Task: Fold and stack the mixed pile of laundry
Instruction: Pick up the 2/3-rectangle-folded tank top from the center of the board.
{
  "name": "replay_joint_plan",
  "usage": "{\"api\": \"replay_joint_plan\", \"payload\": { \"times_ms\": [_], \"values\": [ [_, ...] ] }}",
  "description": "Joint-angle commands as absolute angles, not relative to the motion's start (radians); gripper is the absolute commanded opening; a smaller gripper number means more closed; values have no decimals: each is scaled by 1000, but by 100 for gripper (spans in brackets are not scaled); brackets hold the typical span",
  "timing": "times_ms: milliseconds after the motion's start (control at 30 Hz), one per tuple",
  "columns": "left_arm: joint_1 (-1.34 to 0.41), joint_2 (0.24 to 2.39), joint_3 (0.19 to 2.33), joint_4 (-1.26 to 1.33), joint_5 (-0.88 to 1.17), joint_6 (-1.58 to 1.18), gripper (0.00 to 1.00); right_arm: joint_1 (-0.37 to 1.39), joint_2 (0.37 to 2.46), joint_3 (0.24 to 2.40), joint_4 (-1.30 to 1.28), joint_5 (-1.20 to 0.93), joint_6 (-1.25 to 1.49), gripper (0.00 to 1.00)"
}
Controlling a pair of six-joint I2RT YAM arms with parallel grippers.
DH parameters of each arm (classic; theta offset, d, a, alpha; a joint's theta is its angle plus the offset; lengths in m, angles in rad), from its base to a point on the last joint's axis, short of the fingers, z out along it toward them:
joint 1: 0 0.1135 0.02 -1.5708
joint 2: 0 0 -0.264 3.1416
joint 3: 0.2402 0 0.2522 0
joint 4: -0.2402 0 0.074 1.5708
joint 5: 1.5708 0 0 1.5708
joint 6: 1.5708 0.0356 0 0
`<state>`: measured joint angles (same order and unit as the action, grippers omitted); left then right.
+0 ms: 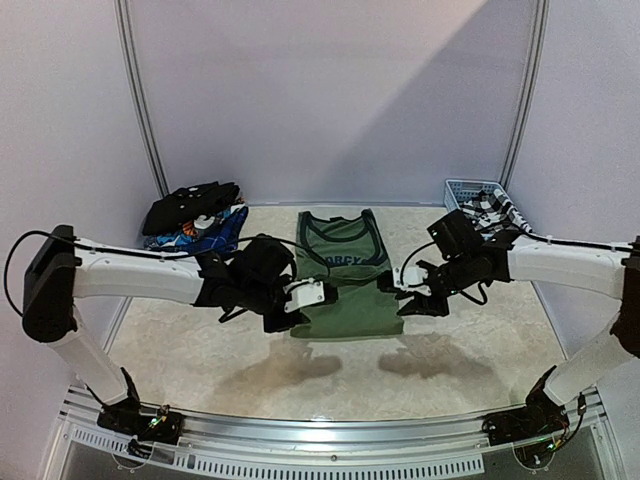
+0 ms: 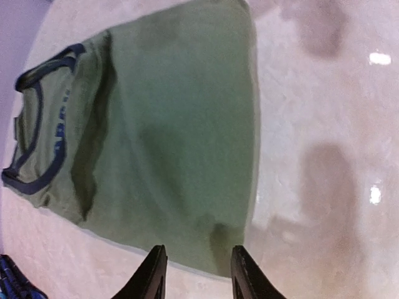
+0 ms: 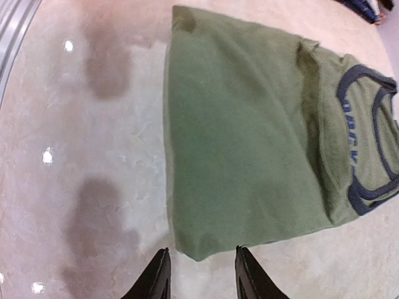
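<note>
**Top view.** The olive-green T-shirt (image 1: pixel 345 275) lies flat in the middle of the table (image 1: pixel 200 350). Its dark-trimmed neckline points away from the arms, and its side edges are folded in straight. The left gripper (image 1: pixel 316 294) hangs at the shirt's near left corner. The right gripper (image 1: pixel 395 285) hangs at the shirt's right edge. Back and left of the shirt, the long black trousers (image 1: pixel 190 205) lie on the orange-blue-white print (image 1: pixel 190 238) and the blue piece (image 1: pixel 228 222). Back and right of it stands the light-blue basket (image 1: pixel 460 188), with the black-white check (image 1: pixel 492 208) draped over its rim. Between the shirt's near hem and the table's front edge runs a broad strip of bare table, crossed by two arm shadows.

**Left wrist.** The T-shirt (image 2: pixel 168 137) fills the left and middle of the view, and a corner of it reaches just ahead of the left gripper (image 2: pixel 198 250). The gripper's fingers (image 2: pixel 153 274) stand apart, pinching nothing. Right of the shirt's straight edge is bare table (image 2: pixel 324 124).

**Right wrist.** The T-shirt (image 3: pixel 243 143) spreads up and to the right, with its nearest corner just ahead of the right gripper (image 3: pixel 202 250). This gripper's fingers (image 3: pixel 249 274) are also spread, with nothing between them. Left of the shirt's edge the table (image 3: pixel 75 156) lies bare.
</note>
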<state>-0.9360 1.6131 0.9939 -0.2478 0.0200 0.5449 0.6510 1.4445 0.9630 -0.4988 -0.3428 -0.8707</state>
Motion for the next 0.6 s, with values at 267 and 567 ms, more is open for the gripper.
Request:
{"api": "replay_joint_plan", "payload": {
  "times_ms": [267, 567],
  "values": [
    [-945, 1784, 1037, -277, 92, 570, 40, 695, 1650, 970, -484, -303, -938, 37],
    [-947, 1844, 1040, -294, 48, 596, 40, 703, 1712, 958, -452, -246, -929, 41]
  ]
}}
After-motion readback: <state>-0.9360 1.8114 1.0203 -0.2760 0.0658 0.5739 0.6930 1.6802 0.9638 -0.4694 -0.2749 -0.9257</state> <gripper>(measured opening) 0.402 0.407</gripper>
